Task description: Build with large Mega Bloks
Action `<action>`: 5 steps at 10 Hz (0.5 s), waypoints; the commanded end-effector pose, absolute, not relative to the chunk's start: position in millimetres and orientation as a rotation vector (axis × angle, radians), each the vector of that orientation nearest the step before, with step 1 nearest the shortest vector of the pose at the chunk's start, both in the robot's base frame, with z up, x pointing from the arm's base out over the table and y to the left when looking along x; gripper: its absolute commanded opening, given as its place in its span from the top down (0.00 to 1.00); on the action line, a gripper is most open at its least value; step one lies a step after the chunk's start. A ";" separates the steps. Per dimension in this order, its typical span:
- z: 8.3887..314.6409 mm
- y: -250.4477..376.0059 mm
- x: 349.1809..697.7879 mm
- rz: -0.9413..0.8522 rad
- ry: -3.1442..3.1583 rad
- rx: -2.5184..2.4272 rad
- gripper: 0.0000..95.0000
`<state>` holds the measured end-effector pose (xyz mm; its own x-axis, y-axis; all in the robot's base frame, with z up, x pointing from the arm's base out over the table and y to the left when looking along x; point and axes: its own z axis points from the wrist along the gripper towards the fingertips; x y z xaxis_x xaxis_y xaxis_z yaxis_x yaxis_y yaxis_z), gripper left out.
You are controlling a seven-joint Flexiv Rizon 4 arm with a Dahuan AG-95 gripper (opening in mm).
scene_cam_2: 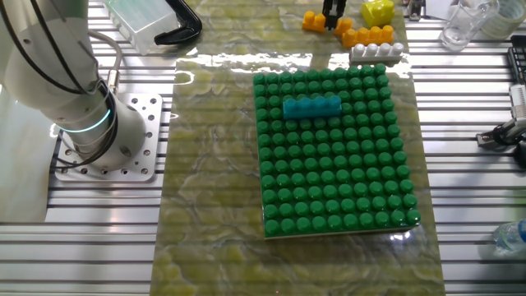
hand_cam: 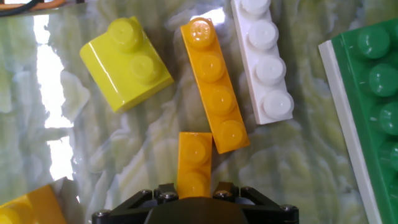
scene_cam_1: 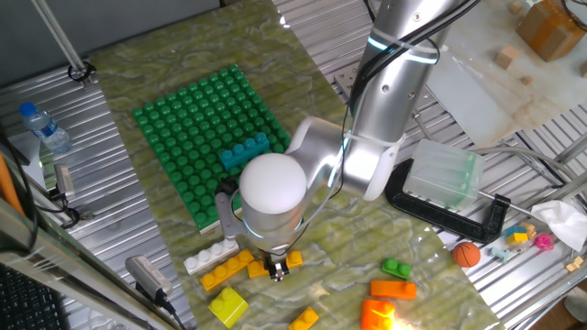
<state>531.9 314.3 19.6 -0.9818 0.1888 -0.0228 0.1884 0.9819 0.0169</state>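
My gripper [hand_cam: 194,190] is down at the mat, with a jaw against each side of a yellow-orange four-stud bar [hand_cam: 194,158] that lies on the table; it is shut on it. The gripper also shows in one fixed view [scene_cam_1: 278,267] and at the top of the other fixed view [scene_cam_2: 333,18]. Just beyond lie a yellow-orange four-stud bar [hand_cam: 214,84], a white four-stud bar [hand_cam: 262,59] and a chunky yellow brick [hand_cam: 126,62]. A cyan bar [scene_cam_1: 244,151] is pressed onto the green studded baseplate [scene_cam_1: 188,119].
More loose bricks lie right of the gripper: a green one [scene_cam_1: 396,269], orange ones [scene_cam_1: 393,290] and a yellow-orange one [scene_cam_1: 303,319]. A black clamp [scene_cam_1: 459,220] and a clear box [scene_cam_1: 445,174] sit at the right. A water bottle [scene_cam_1: 44,128] stands at the left.
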 end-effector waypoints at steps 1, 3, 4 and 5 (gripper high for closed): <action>17.8 314.5 531.4 0.022 3.104 0.296 0.60; 15.1 315.3 530.9 0.020 3.103 0.297 0.60; 14.6 315.6 530.7 0.021 3.103 0.299 0.80; 14.5 315.9 530.5 0.022 3.102 0.307 0.80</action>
